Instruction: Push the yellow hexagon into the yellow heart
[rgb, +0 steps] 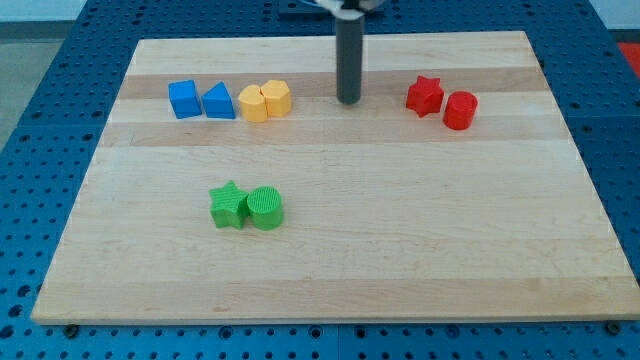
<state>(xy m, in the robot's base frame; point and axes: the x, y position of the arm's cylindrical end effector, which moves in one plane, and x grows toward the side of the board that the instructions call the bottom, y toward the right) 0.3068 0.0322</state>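
Yellow against pale wood, the yellow hexagon (277, 97) sits in the upper left of the frame, a squat, flat-topped block with faceted sides, its left edge touching the yellow heart (254, 103). The pair forms a short row running left to right, the hexagon slightly higher in the view; the hexagon itself is too compact to show a long axis or a facing. Just left of the heart lie a blue triangular block (218, 101) and a blue cube-like block (183, 99). My tip (348, 101) rests on the wooden board (400, 250) to the right of the hexagon, near but apart from it; a bare rod, it holds nothing. Upper right: a red star (424, 95) beside a red cylinder (460, 110). Lower left of centre: a green star (229, 205) touching a green cylinder (266, 208).
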